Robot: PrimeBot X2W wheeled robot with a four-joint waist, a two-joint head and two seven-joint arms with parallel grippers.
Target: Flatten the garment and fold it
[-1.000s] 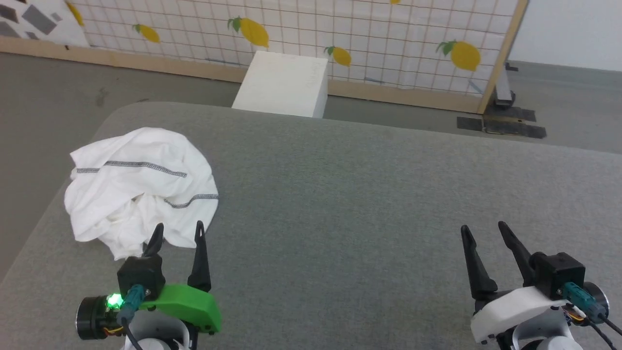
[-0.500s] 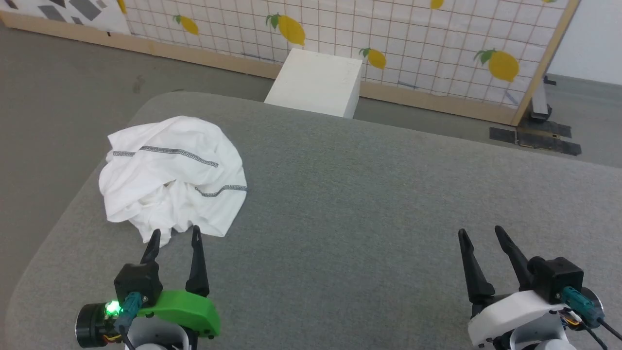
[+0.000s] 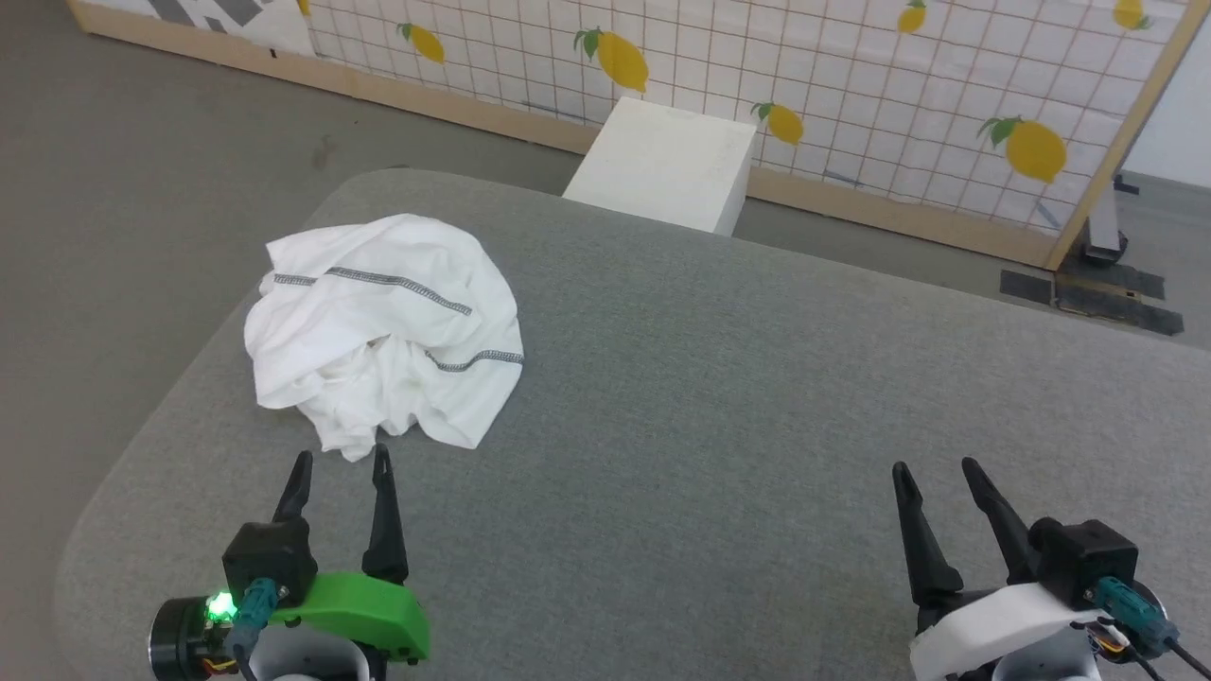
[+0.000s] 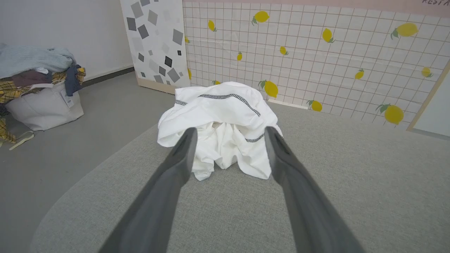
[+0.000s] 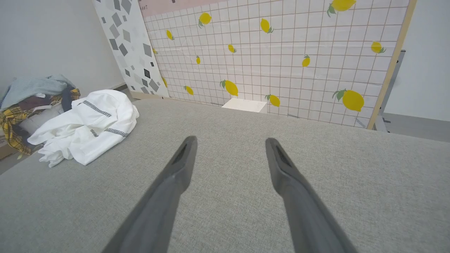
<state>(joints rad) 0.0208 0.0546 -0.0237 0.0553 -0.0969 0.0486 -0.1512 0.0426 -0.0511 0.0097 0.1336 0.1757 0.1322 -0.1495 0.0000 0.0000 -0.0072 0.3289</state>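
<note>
The garment (image 3: 383,326) lies crumpled in a white heap with dark zigzag stitching lines, on the far left part of the grey table (image 3: 738,397). My left gripper (image 3: 341,459) stands open just short of the heap's near edge, nothing between its fingers; in the left wrist view the garment (image 4: 219,126) sits straight ahead beyond the left gripper (image 4: 228,135). At the lower right my right gripper (image 3: 932,468) is open and empty over bare table. In the right wrist view the garment (image 5: 88,124) lies far to the left of the right gripper (image 5: 230,146).
A rigid white box (image 3: 667,161) stands on the floor behind the table's far edge, against a lemon-patterned grid screen (image 3: 851,85). A bag piled with clothes (image 4: 37,91) sits on the floor to the left. The table's rounded left corner (image 3: 104,558) is near my left arm.
The head camera has swung left and tilted, so the whole picture shifted right. My left gripper now sits slightly back from the heap's near edge instead of overlapping it; the right gripper has also moved a little.
</note>
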